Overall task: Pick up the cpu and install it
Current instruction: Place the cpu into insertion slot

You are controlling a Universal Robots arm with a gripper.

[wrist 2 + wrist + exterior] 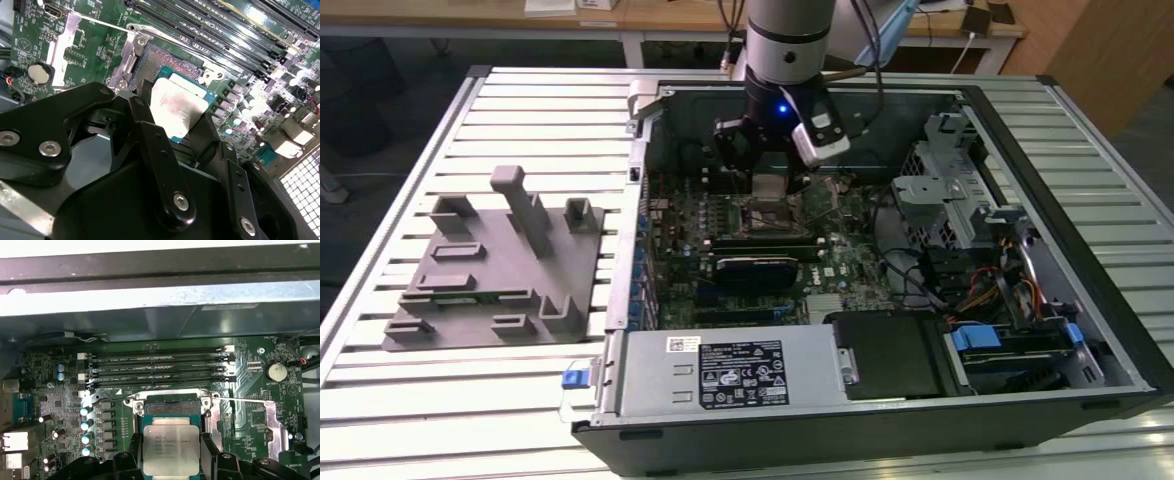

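Cpu (pixel 171 450) is pinched between the claw's (pixel 770 182) two fingers (pixel 133 452), which are closed snug on its edges. It's held just over the open socket (pixel 170 401) on the motherboard (pixel 250 405).

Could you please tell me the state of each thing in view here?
cpu, gripped by its edges, held over the socket, not seated.
gripper, shut on the cpu.
socket, open, nothing seated in it.
case, lying flat, side panel off.
tray, flat on the table beside the case.
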